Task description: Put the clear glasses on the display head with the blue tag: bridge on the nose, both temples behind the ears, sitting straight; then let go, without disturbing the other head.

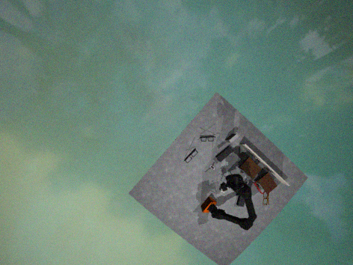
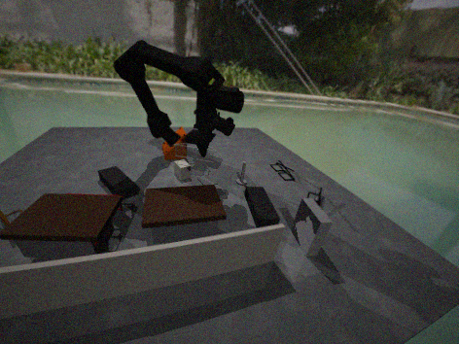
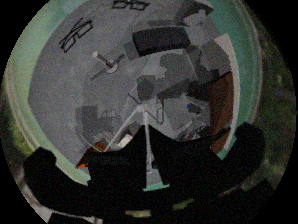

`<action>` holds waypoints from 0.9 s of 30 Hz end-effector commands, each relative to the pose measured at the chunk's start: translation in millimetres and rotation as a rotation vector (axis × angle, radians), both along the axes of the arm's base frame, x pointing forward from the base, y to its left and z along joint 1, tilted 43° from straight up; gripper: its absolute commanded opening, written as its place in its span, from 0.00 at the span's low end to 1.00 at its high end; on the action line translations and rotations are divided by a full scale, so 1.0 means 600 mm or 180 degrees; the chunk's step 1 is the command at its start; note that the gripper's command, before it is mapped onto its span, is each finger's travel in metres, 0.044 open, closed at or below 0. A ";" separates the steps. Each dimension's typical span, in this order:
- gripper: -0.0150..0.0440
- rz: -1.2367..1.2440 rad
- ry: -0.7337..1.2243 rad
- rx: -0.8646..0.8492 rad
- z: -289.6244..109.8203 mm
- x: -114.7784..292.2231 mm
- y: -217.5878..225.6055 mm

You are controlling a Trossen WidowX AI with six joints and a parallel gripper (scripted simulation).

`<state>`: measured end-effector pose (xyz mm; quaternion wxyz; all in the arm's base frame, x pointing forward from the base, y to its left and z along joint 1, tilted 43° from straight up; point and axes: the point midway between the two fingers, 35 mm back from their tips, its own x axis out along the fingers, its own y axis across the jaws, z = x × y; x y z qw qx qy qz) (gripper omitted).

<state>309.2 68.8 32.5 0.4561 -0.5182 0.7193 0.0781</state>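
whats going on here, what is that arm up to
A black robot arm on a grey platform holds its gripper raised above the surface, fingers shut on a thin, pale frame, apparently the clear glasses, seen in the wrist view. Two dark pairs of glasses lie apart on the platform. The display heads cannot be made out, so nothing has been placed yet.

Thin pale item between the end effector (image 3: 148, 163) fingers, too blurred to identify.
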 end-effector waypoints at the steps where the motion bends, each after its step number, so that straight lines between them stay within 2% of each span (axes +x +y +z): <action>1: 0.25 -0.0227 -0.0214 0.0001 -0.008 0.005 0.013; 27: 0.25 -0.2110 -0.1922 -0.0100 -0.072 0.015 0.088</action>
